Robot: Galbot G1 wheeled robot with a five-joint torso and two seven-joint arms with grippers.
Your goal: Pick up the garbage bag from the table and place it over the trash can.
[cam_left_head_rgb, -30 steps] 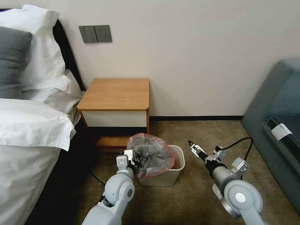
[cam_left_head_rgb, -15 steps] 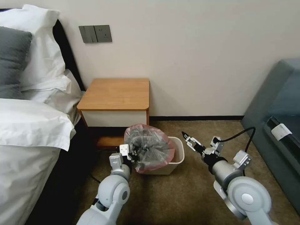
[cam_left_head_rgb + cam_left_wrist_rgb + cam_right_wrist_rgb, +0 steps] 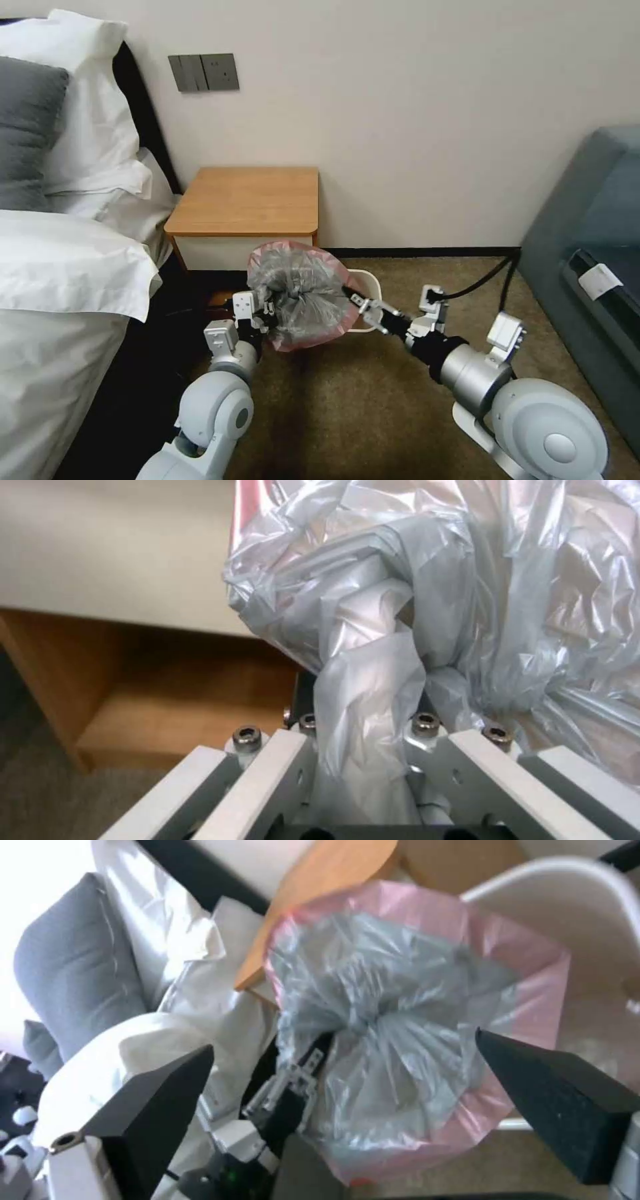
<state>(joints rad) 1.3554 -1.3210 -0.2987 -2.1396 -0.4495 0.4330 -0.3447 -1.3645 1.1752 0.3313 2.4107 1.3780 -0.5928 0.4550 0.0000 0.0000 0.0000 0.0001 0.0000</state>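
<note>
The garbage bag [image 3: 300,293], crinkly grey plastic with a pink edge, hangs bunched above the carpet in front of the table [image 3: 247,200]. My left gripper [image 3: 265,312] is shut on a twisted fold of the bag [image 3: 400,605], which runs between its white fingers [image 3: 287,760]. My right gripper [image 3: 355,301] is open at the bag's right edge. In the right wrist view its dark fingers [image 3: 153,1100] stand wide apart with the bag [image 3: 400,1030] between and beyond them. The beige trash can [image 3: 369,283] sits behind the bag, mostly covered; its rim [image 3: 587,875] shows.
A bed with white linen [image 3: 60,267] runs along the left, close to my left arm. A grey sofa [image 3: 593,253] stands at the right. A black cable [image 3: 477,285] trails from my right wrist. Open carpet [image 3: 347,413] lies in front of me.
Both arms have reached forward. The left one carried the bag up toward the table. The right gripper swung left to the bag's edge. The trash can now sits nearer the table.
</note>
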